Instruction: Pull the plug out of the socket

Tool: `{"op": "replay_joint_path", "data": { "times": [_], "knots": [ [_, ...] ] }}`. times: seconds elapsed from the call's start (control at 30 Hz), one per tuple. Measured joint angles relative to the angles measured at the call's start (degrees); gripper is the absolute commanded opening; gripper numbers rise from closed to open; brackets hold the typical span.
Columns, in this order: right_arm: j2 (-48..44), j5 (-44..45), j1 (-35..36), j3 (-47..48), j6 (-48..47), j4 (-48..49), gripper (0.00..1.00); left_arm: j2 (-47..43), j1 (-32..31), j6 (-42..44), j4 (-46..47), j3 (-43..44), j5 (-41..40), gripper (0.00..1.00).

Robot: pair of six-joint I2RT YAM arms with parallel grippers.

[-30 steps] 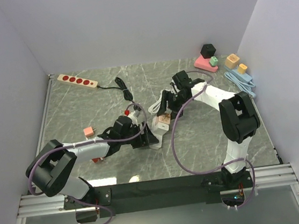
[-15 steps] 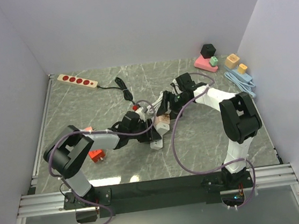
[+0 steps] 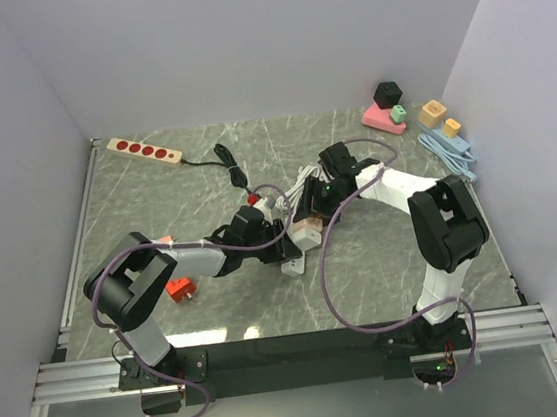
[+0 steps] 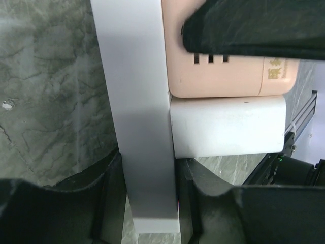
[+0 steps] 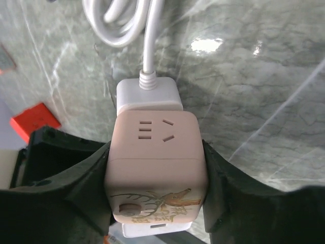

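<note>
Our right gripper [image 5: 155, 157] clamps the pink plastic cube socket [image 5: 152, 129], left gripper [image 4: 147, 173] the white plastic bar [image 4: 134, 76]; we pull straight apart.

My right fingers [image 5: 66, 178] and left fingers [image 4: 51, 213] are black. The adapter [image 5: 155, 162] is pale pink with a gold drawing on it. The plug [image 5: 149, 96] and its cord [image 5: 122, 20] are white, and so is the strip [image 4: 137, 101]. The table [image 5: 254, 76] is grey-green marble with pale veins. A block [image 5: 35, 121] is red. The far bar [image 3: 144, 151] is beige with red rounds, and my cables [image 3: 327, 283] are purple
</note>
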Motion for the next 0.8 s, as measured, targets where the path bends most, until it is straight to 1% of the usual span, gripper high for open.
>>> {"op": "replay_joint_path", "data": {
  "times": [0.07, 0.1, 0.2, 0.3, 0.4, 0.5, 0.57, 0.63, 0.8],
  "knots": [
    [0.0, 0.83, 0.04, -0.02, 0.7, 0.0, 0.07, 0.02, -0.04, -0.42, -0.28, 0.09, -0.22, 0.0],
    [-0.07, 1.01, 0.04, 0.0, 1.07, 0.09, 0.0, 0.04, -0.07, -0.46, -0.39, 0.17, -0.37, 0.0],
    [-0.72, 1.03, -0.35, -0.15, 1.14, -0.22, 0.0, 0.11, -0.31, -0.9, -0.15, 0.17, -0.81, 0.0],
    [-3.34, -0.24, -2.38, -1.68, 0.22, -1.42, 0.0, 0.5, -1.09, -1.4, 1.25, 0.15, -1.46, 0.0],
    [-9.31, -4.09, -6.43, -3.45, -1.51, -4.7, 0.0, 1.62, -1.81, -2.29, 3.15, 0.15, -2.4, 0.0],
    [-16.06, -8.44, -9.99, -3.15, -3.15, -6.62, 0.0, 3.1, -1.14, -3.5, 5.33, 0.31, -1.95, 0.0],
    [-18.99, -10.75, -10.29, -2.97, -3.52, -6.8, 0.0, 4.24, -0.85, -3.98, 6.25, 1.2, -1.79, 0.0],
    [-19.93, -11.91, -9.99, -2.99, -3.5, -7.08, 0.0, 5.25, -0.72, -4.37, 6.73, 2.21, -1.7, 0.0],
    [-19.89, -10.47, -9.42, -4.44, -1.4, -6.43, 0.0, 5.4, -0.61, -4.72, 6.91, 2.62, -1.62, 0.0]
  ]
}}
